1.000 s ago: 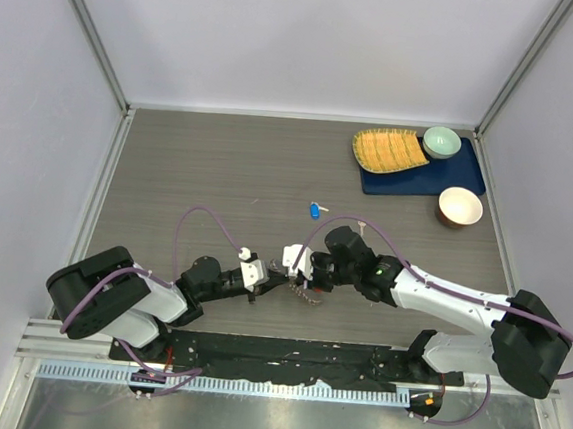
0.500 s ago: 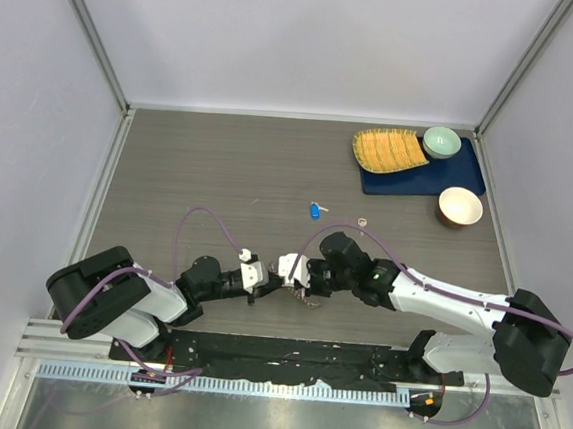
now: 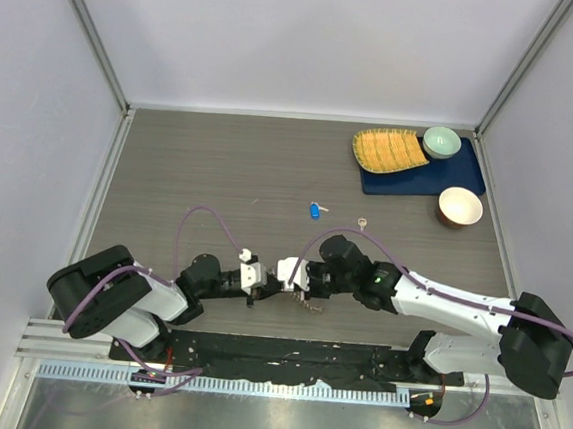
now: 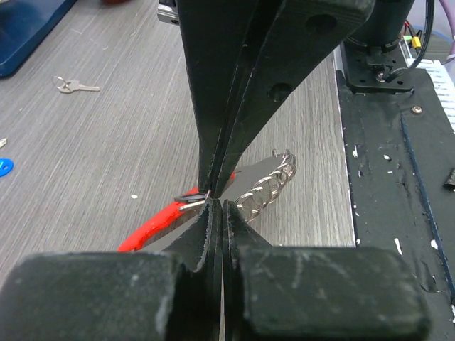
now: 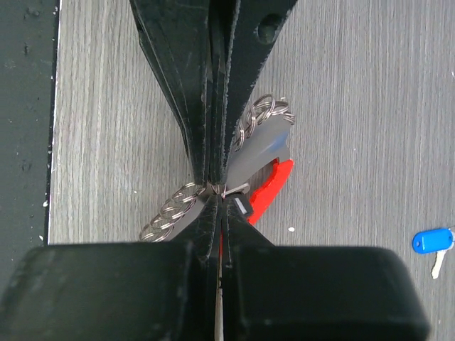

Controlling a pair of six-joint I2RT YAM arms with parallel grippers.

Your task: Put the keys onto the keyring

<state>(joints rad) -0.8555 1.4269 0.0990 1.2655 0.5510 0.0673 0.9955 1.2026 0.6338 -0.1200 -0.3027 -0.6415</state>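
Keyring (image 3: 306, 300): in the top view, low over the desk (image 3: 220, 169) close to its near edge, between left tool (image 3: 272, 283) and right tool (image 3: 294, 274), tips meeting nose to nose. Blue key (image 3: 314, 210) and silver key (image 3: 363, 222) loose on the desk farther out, well apart from the ring. Neither threaded.

Left wrist view: left tool clenched, tips pinching the ring's thin wire. Red fob (image 4: 153, 226) trailing to one side, string of small rings (image 4: 266, 186) to the other. Right tool's tips pressed to the same spot from opposite.

Right wrist view: right tool clenched likewise. Small dark-headed key (image 5: 242, 208) just beside its tips. Cannot tell whether gripping the wire or that key.

Judged step: working one key onto the wire, early in the task. Next move calls for a steady hold on one side and a fine slide of the key's hole along the wire. Slip likely, given such thin parts.
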